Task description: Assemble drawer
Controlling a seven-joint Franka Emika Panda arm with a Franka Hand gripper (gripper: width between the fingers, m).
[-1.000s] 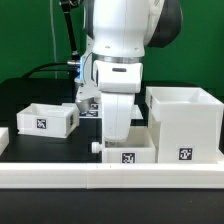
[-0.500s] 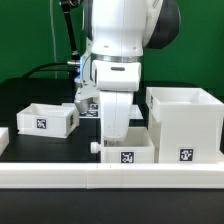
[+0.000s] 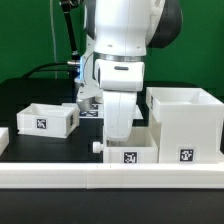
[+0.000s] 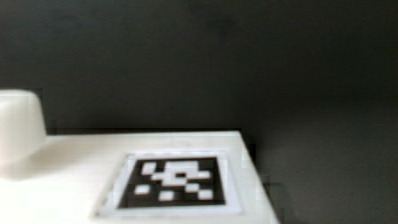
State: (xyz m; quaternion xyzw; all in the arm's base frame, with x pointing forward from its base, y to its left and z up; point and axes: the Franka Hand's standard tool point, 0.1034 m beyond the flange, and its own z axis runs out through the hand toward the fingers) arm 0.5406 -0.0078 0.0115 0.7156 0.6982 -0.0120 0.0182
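— Three white pieces. Where are they?
— Shell (image 3: 185, 125) on the exterior view's right. Left tray (image 3: 45, 118) well apart from it. Middle tray (image 3: 130, 152) just beside the shell, against the border wall (image 3: 110, 178), knob (image 3: 97, 147) pointing left. All on the tabletop (image 3: 20, 95).
— And the tool (image 3: 119, 134)?
— Down at the middle tray, tips hidden behind its wall. They're clamped.
— Advice?
— I'd hold one wall squarely, lift level, and line up with the shell before pushing.

Ext cam low, front-on, near; wrist cam v. close on tray (image 3: 145, 153) (image 4: 80, 170), shared w/ ext.
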